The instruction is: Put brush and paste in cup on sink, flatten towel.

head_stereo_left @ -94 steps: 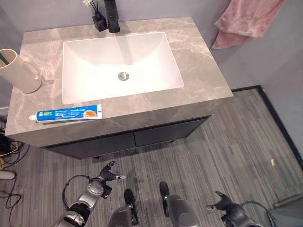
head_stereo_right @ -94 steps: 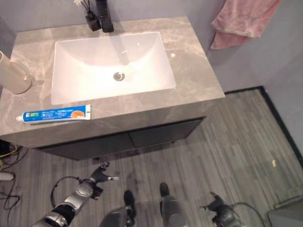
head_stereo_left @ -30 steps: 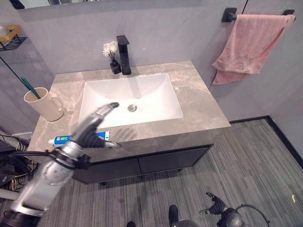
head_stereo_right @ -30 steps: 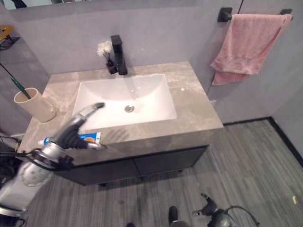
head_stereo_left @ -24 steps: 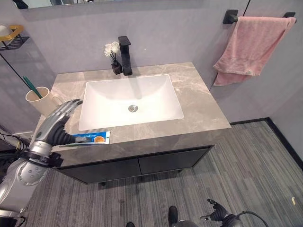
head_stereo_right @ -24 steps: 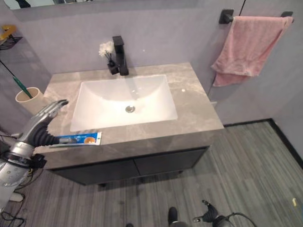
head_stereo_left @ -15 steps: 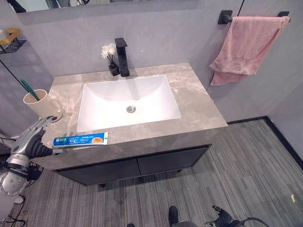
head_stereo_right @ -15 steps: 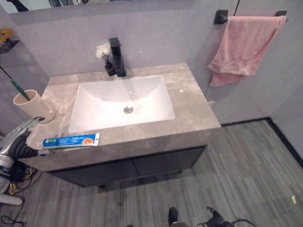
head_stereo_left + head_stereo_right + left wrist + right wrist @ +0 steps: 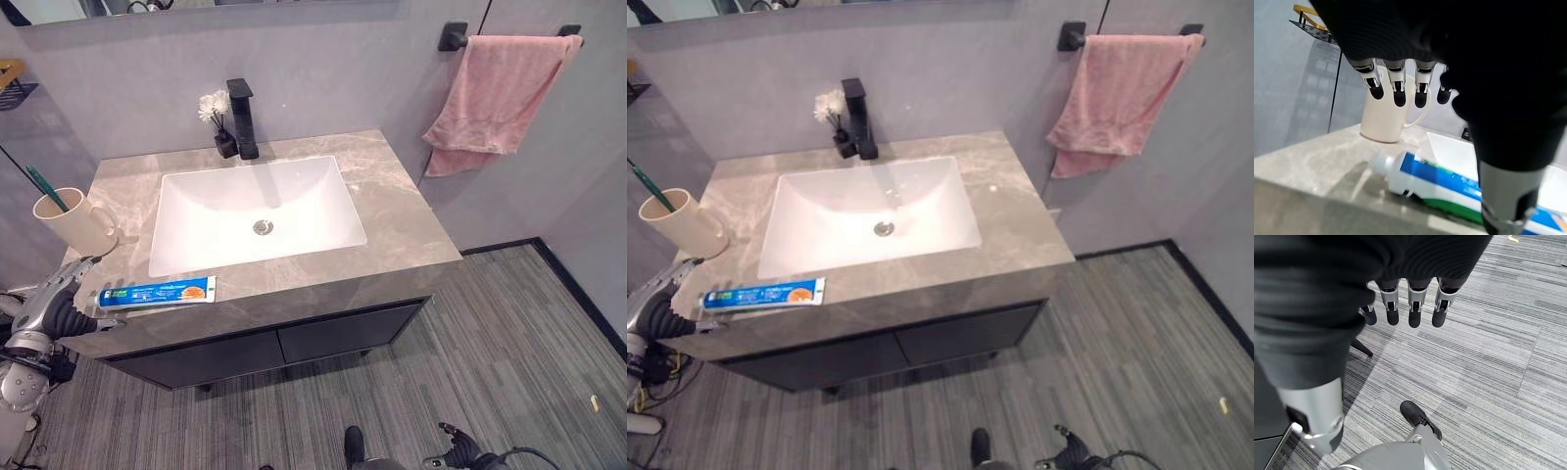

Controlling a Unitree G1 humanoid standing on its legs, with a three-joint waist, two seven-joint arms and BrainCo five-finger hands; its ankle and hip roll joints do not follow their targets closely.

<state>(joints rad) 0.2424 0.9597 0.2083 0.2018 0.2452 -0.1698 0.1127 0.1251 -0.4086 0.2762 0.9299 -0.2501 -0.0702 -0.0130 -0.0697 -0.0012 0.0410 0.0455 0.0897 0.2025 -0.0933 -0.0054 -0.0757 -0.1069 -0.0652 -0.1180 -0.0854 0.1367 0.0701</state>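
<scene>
A blue and white toothpaste tube lies along the counter's front left edge. Behind it stands a cream mug with a green toothbrush in it. A pink towel hangs bunched and uneven from a black bar on the right wall. My left hand hovers open at the counter's left front corner, just beyond the tube's cap. In the left wrist view its straight fingers point over the tube toward the mug. My right hand hangs open low over the floor.
A white sink is set in the grey stone counter, with a black faucet and a small flower vase behind it. Dark cabinet doors lie below. A wire shelf is on the left wall.
My left hand rose from beside my legs, passed over the sink's front and swung left to the counter corner by the tube's cap. The camera shifted. Tube, mug and towel stayed.
</scene>
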